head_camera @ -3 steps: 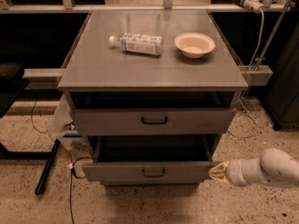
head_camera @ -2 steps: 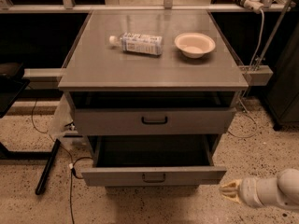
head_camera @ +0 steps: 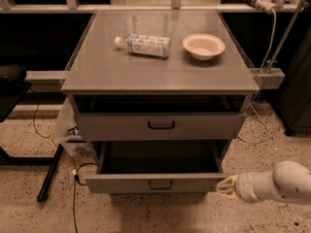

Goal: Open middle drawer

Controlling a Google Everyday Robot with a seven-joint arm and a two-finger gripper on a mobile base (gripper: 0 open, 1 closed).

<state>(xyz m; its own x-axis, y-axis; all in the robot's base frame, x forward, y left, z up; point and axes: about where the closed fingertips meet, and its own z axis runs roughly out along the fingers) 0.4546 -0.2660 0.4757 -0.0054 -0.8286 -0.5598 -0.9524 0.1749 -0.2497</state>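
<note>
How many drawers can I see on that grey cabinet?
2. The top drawer sits just under the tabletop, barely open; the middle drawer below is pulled far out, the gripper beside its right front corner. Another may hide underneath.

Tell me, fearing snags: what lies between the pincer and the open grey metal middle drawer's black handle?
The pincer sits at the right front corner of the grey metal middle drawer; the camera view shows only its bare front between.

No legible text, brand or number found anywhere: only unreadable blue-and-white print on label of bottle (head_camera: 143, 44) lying on far cabinet top (head_camera: 121, 72), nothing marked on gripper (head_camera: 226, 187) at near right, just beside right end of middle drawer (head_camera: 126, 183) front.
</note>
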